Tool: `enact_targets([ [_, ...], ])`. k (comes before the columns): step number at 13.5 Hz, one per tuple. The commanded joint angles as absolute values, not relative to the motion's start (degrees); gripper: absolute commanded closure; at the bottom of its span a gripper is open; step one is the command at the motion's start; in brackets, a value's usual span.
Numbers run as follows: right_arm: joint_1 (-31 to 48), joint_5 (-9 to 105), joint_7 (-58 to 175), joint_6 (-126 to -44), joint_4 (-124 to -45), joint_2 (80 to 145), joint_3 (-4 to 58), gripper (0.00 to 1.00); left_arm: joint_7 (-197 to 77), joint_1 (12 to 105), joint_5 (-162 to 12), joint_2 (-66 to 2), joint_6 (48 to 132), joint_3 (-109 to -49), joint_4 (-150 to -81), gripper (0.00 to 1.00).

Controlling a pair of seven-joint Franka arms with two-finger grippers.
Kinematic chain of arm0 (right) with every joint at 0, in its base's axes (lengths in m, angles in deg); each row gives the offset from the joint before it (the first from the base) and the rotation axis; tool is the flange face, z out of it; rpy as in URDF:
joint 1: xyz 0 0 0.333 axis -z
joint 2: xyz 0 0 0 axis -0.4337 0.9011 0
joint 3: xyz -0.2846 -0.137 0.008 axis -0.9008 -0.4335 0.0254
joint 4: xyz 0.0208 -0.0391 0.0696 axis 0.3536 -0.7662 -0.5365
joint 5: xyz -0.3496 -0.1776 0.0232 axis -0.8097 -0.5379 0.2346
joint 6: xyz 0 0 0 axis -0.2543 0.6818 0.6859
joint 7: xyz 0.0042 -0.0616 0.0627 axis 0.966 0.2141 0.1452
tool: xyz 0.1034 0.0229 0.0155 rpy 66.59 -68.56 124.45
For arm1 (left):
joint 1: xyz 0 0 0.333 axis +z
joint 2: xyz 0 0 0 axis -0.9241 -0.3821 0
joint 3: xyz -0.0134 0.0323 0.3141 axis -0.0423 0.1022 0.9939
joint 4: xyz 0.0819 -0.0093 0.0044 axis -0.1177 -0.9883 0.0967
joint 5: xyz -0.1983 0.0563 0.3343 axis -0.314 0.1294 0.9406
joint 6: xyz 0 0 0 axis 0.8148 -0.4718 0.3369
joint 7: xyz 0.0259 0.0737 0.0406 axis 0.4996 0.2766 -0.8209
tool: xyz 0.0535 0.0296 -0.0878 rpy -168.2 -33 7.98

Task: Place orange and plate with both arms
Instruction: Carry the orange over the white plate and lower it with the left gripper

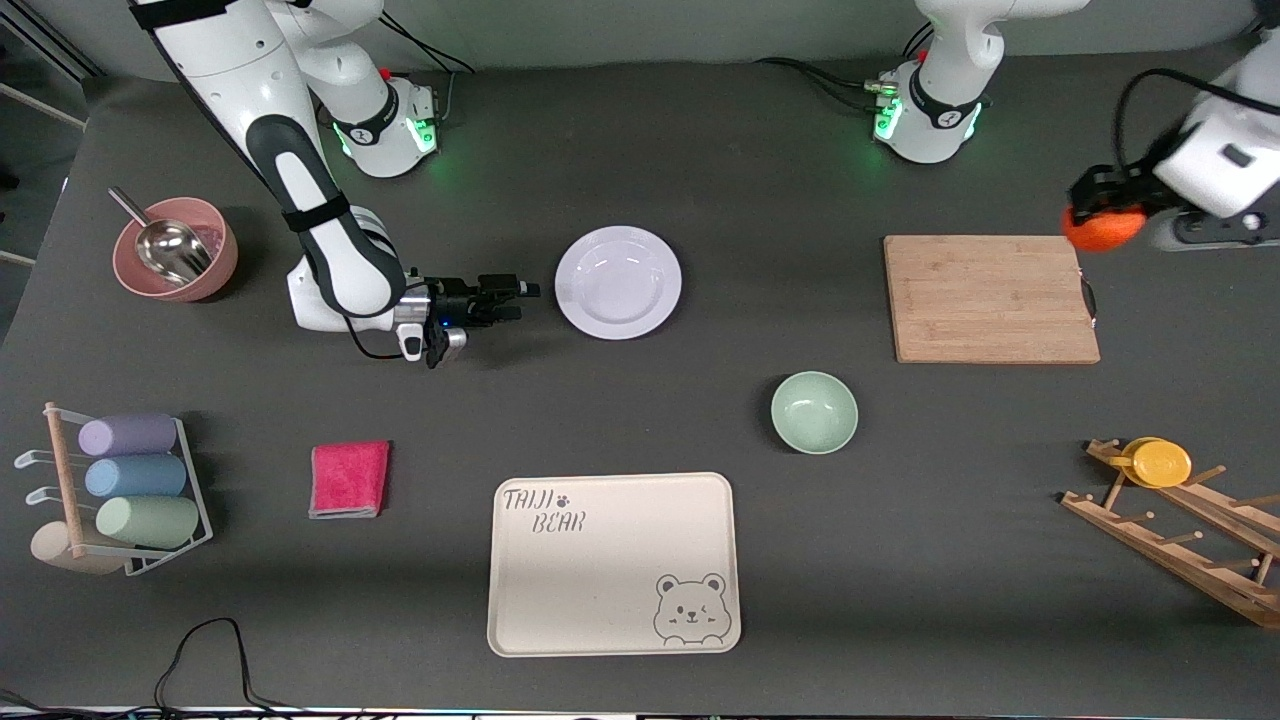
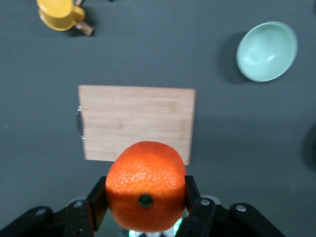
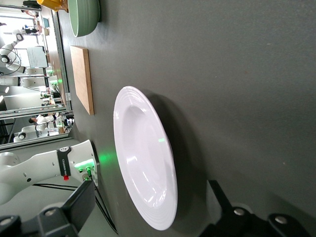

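So the desk (image 1: 700,150) has the white plate (image 1: 618,282) sitting flat near the middle, right end effector (image 1: 515,298) just beside its rim, fingers spread, nothing in them. Left end effector (image 1: 1098,215) is clenched on the orange (image 1: 1102,228), up over the cutting board (image 1: 990,298) corner.

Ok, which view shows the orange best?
The left wrist view: the orange fills the foreground, clamped in the left hand, peel clearly visible. The front view shows it small and blurred, up off the table beside the cutting board. The right wrist view does not show it.
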State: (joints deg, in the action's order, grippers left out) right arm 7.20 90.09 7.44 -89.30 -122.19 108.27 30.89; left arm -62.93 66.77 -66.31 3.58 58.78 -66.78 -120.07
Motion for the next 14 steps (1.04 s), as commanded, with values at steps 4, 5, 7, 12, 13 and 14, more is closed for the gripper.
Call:
enact_targets([
  [4,6.5,91.9,5.7,-90.2,-122.3,107.8,30.8,0.00,-93.7,64.0,-69.7,-15.6,60.5,-85.1,-102.6,1.00],
  [5,6.5,91.9,5.7,-90.3,-122.3,107.8,30.8,0.00,-98.3,61.8,-69.5,-19.3,62.5,-86.5,-100.6,1.00],
  [7,6.5,91.9,5.7,-90.4,-122.3,108.0,30.8,0.00,-106.5,55.2,-68.7,-24.2,69.5,-86.6,-99.8,1.00],
  [12,4.8,95.3,5.6,-91.0,-122.3,108.4,30.8,0.00,-123.5,41.7,-61.7,-35.1,84.0,-86.6,-99.9,1.00],
  [13,4.4,95.5,5.7,-91.0,-122.3,108.4,30.8,0.00,-126.6,39.0,-60.2,-37.1,86.3,-86.6,-100.5,1.00],
  [14,4.4,95.5,5.6,-91.0,-122.3,108.4,30.8,0.00,-128.6,36.8,-58.8,-38.9,87.7,-86.6,-100.9,1.00],
])
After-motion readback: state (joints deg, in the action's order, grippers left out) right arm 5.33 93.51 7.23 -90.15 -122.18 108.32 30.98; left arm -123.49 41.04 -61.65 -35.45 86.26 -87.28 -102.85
